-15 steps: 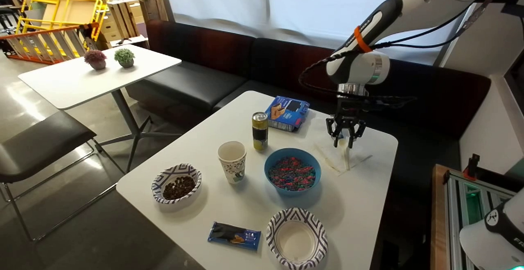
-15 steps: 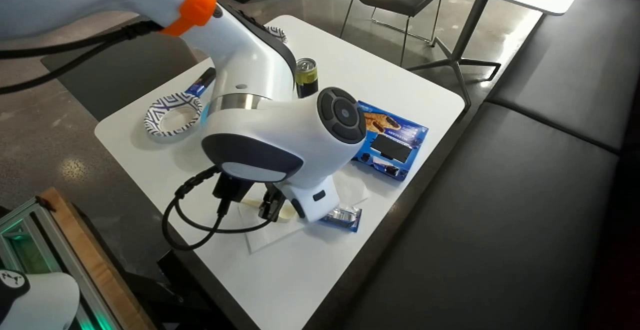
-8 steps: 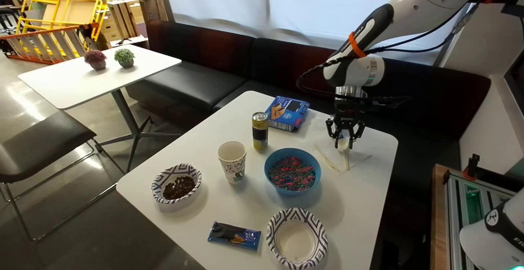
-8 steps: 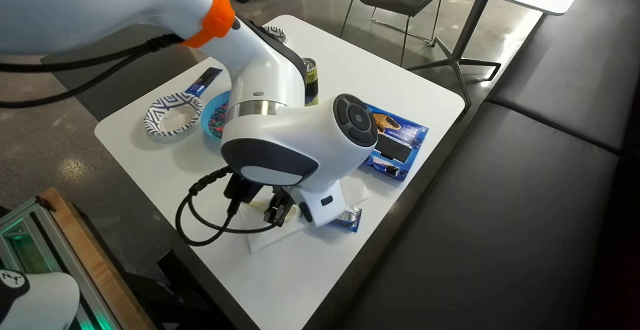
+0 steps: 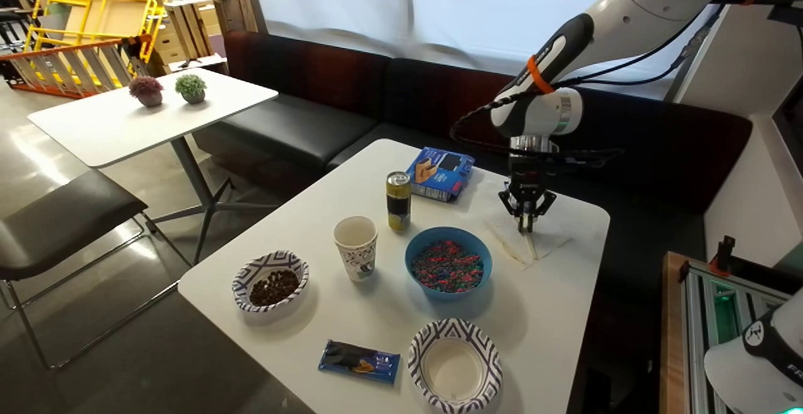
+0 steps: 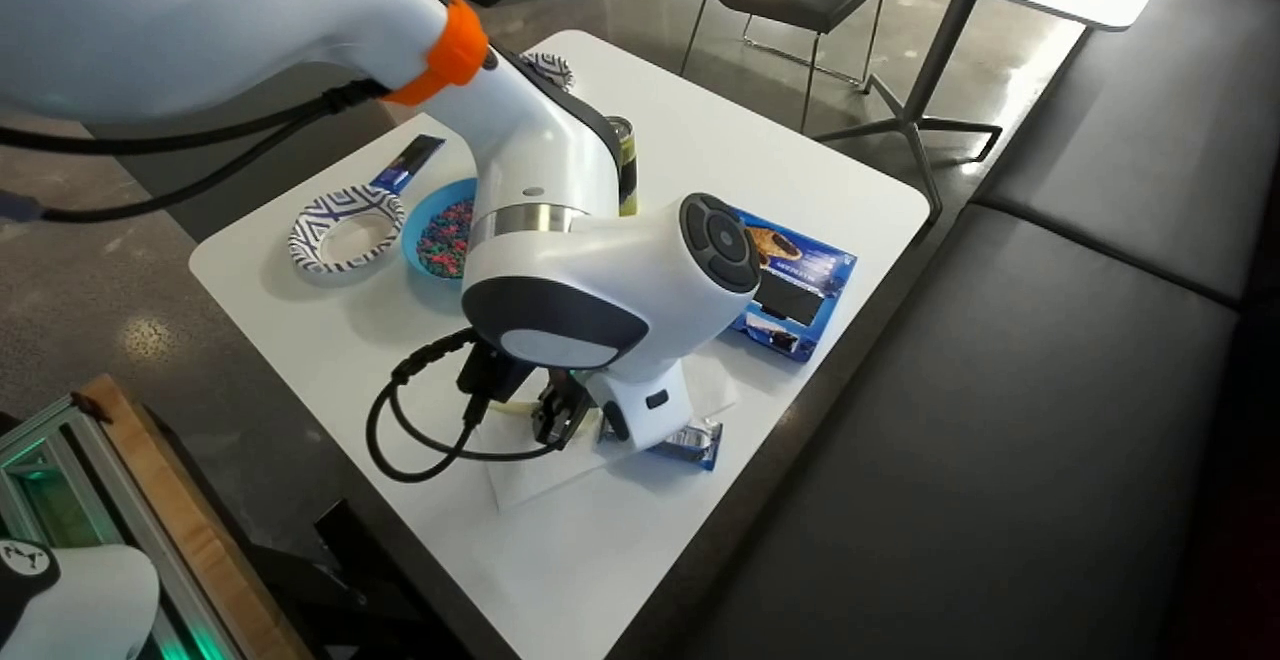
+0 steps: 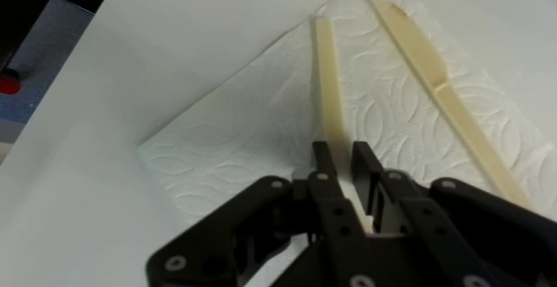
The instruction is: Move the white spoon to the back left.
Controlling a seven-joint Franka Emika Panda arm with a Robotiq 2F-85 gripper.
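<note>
The white spoon (image 7: 330, 74), which looks cream here, lies on the flat white napkin (image 7: 235, 121). In the wrist view its handle points away from my gripper, and its bowl end is hidden under the jaws. My gripper (image 7: 343, 156) is low over the napkin with its two fingers closed on either side of the spoon, which fills the narrow gap between them. In an exterior view the gripper (image 5: 526, 226) points down, and the spoon's handle (image 5: 531, 246) sticks out toward the camera.
A cream knife (image 7: 461, 117) lies beside the spoon on the napkin. Also on the table are a blue bowl (image 5: 458, 295), a can (image 5: 398, 204), a paper cup (image 5: 356, 244), a blue box (image 5: 441, 174) and patterned bowls (image 5: 419, 364). A blue packet (image 6: 700, 445) lies near the gripper.
My gripper was open around the spoon and has closed on it. The arm has come down slightly and shifted a little. The spoon and other objects look nearly unmoved.
</note>
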